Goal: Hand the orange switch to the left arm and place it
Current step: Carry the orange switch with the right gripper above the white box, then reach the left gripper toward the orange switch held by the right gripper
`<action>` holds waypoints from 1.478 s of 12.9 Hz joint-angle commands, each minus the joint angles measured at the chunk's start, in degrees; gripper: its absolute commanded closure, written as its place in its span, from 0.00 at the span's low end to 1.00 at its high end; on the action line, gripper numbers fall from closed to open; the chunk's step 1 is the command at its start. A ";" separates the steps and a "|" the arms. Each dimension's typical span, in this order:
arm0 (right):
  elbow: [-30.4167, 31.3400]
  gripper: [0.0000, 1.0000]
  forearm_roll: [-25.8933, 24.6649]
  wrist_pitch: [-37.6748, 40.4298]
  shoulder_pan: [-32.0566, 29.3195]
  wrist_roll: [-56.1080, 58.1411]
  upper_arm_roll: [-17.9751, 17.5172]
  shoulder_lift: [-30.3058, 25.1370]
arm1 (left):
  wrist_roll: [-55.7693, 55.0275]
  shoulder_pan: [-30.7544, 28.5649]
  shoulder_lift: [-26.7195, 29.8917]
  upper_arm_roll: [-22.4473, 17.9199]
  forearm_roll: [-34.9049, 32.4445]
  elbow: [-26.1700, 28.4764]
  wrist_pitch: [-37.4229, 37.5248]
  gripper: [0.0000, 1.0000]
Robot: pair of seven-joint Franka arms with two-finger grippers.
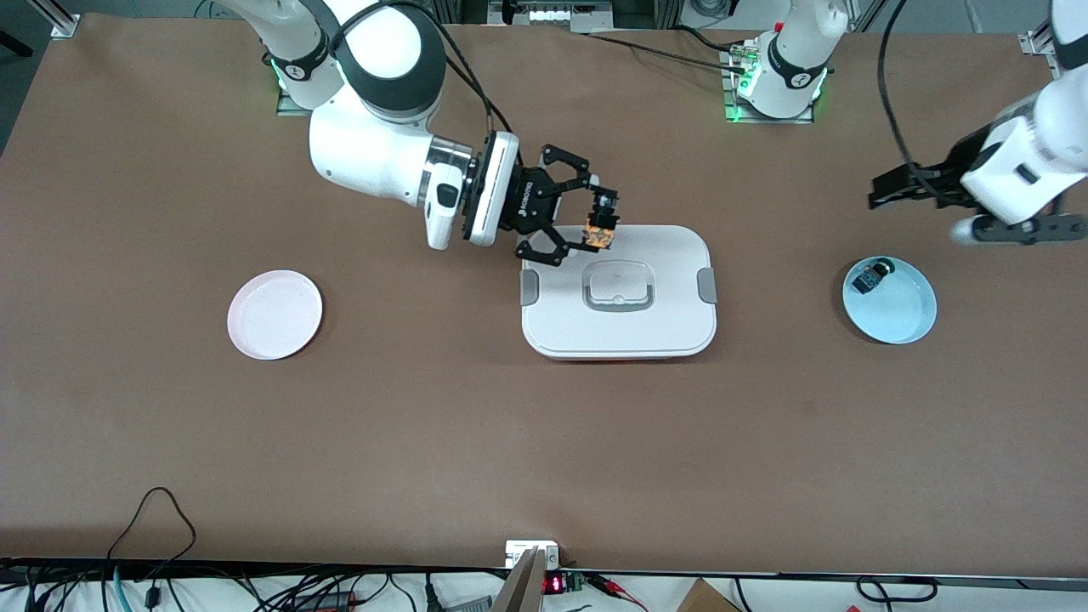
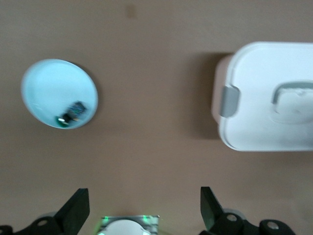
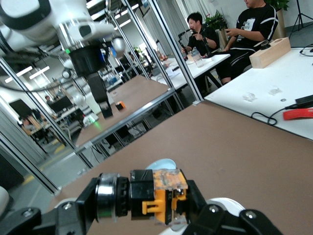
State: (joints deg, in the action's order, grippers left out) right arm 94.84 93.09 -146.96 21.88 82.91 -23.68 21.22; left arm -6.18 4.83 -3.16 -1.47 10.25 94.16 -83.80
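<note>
The right hand [image 1: 585,219] is gripping the orange switch [image 1: 601,229] between its fingertips, holding it in the air over the edge of the white box [image 1: 619,293] that lies toward the robots' bases; the right wrist view is showing the switch clamped sideways, its round cap pointing off to one side. The left hand [image 1: 914,189] is hanging with its fingers spread wide above the brown counter [image 1: 544,442], near the pale blue plate [image 1: 890,300] that is carrying a small blue-and-black component [image 1: 870,278] (not the part this task concerns). The step in hand looks like the mid-air handover, so doing it well probably means keeping the switch high enough that nothing is brushing the box lid, and turning an exposed face of it toward the left hand. The left hand should be closing on a free side before the right lets go. A pink plate [image 1: 274,314] is sitting empty toward the right arm's end.
</note>
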 commanded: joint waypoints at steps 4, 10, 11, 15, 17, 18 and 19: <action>-5.27 1.00 6.13 -0.78 1.41 -0.38 -0.23 3.03 | 0.47 -3.16 -5.80 -0.37 27.67 -1.61 3.56 0.00; -5.27 1.00 6.48 -0.69 1.32 -0.38 -0.23 3.12 | -7.26 -3.86 -11.25 -0.64 48.88 -1.69 0.76 0.00; -5.27 1.00 7.18 -0.52 1.32 -0.38 -0.23 3.12 | -8.75 -3.60 -11.43 -0.55 49.85 -1.61 -0.64 0.00; -5.27 1.00 8.07 -0.34 1.32 -0.38 -0.23 3.12 | -17.53 -1.24 -11.61 0.16 52.13 -1.43 -6.01 0.00; -5.27 1.00 8.07 -0.34 1.32 -0.38 -0.23 3.12 | -19.31 2.10 -13.10 0.16 59.15 -0.91 -10.93 0.00; -5.27 1.00 8.07 -0.34 1.32 -0.38 -0.23 3.12 | -19.31 3.33 -14.15 0.16 62.14 -0.90 -12.25 0.00; -5.27 1.00 8.07 -0.25 1.24 -0.30 -0.23 3.12 | -19.31 5.00 -14.94 0.16 65.73 -0.90 -13.22 0.00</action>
State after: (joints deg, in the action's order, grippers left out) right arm 91.30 100.04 -146.99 22.95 82.79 -23.67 23.48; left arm -24.52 7.15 -15.98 -1.05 70.83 94.07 -95.11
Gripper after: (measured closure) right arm 0.260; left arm 0.000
